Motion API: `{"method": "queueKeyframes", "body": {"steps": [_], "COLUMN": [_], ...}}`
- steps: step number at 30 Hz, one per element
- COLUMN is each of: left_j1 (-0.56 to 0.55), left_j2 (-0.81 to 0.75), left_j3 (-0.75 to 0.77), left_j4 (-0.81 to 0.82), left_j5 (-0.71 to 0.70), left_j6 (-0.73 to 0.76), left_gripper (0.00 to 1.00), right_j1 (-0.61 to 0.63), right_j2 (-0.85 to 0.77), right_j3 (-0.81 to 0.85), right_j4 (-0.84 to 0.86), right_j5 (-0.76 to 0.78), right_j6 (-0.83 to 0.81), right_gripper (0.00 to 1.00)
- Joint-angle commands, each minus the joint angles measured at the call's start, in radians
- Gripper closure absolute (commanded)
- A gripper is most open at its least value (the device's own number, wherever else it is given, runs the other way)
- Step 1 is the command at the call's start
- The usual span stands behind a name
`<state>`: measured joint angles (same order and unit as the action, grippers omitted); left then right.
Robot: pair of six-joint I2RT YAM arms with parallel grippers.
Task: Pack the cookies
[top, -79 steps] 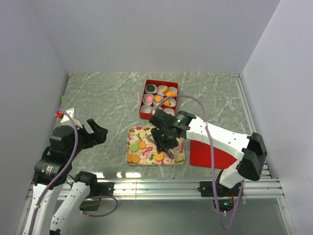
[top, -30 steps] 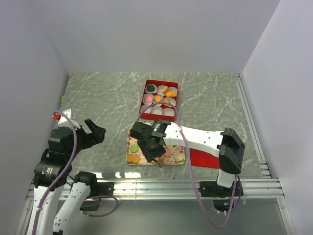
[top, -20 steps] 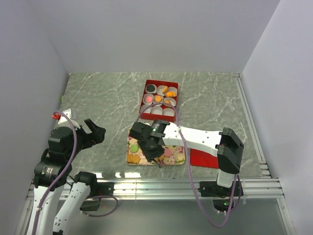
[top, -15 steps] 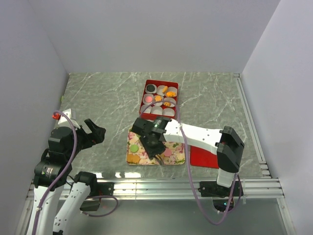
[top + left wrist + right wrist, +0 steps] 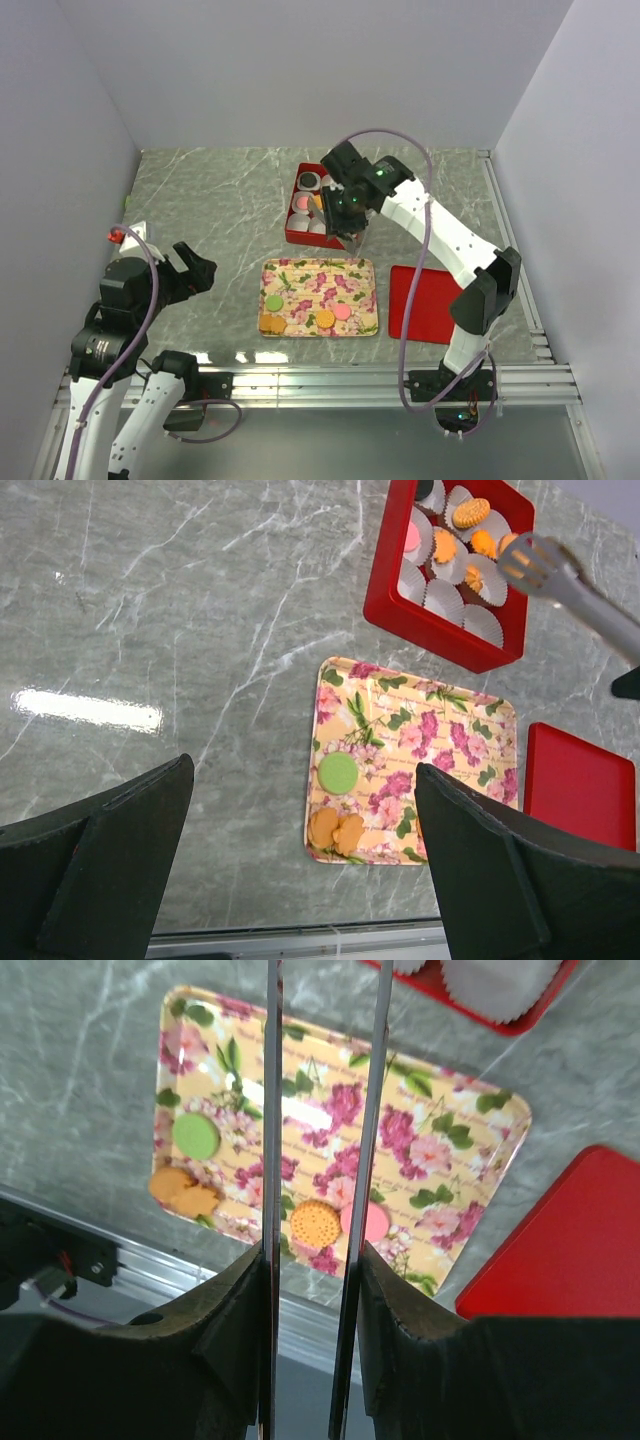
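White arms [image 5: 445,235] with black joints (purple cables [image 5: 383,131])

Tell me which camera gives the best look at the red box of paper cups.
Left wrist: the red box shows nearly whole, with its cups and cookies visible; only the tongs cross one corner. In top external, the right arm covers much of the box. Right wrist catches just one corner.

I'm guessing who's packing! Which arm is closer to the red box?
Right. The right gripper holds tongs over the red box; the left gripper is far off, near-left.
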<state>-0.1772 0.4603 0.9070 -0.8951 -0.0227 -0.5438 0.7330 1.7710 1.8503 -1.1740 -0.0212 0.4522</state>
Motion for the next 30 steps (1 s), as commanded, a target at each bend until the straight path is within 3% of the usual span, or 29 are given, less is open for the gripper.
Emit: {"method": "queueKeyframes", "body": {"steps": [1,14,30], "left_j1": [0.007,0.007,0.002], "left_j2": [0.020,0.034,0.032], "left_j3": [0.000,-0.002,-0.003], "left_j4": [0.036,0.038,0.039], "left_j5": [0.015,0.015,0.027], "left_j6": [-0.004,-0.001,0.002], "left_gripper": [0.02,0.02,0.01], "right_j1": [-0.024,-0.049,-0.052], "right_j2": [0.022,0.217,0.334], "right_j3": [0.081,0.220,0.296], "right_j4": [-0.050,-0.033,-0.032], "right_j5": [-0.025,-0.095,-0.109], "right_j6": [-0.053,-0.070,-0.070], "right_gripper": [0.63,0.64,0.63]}}
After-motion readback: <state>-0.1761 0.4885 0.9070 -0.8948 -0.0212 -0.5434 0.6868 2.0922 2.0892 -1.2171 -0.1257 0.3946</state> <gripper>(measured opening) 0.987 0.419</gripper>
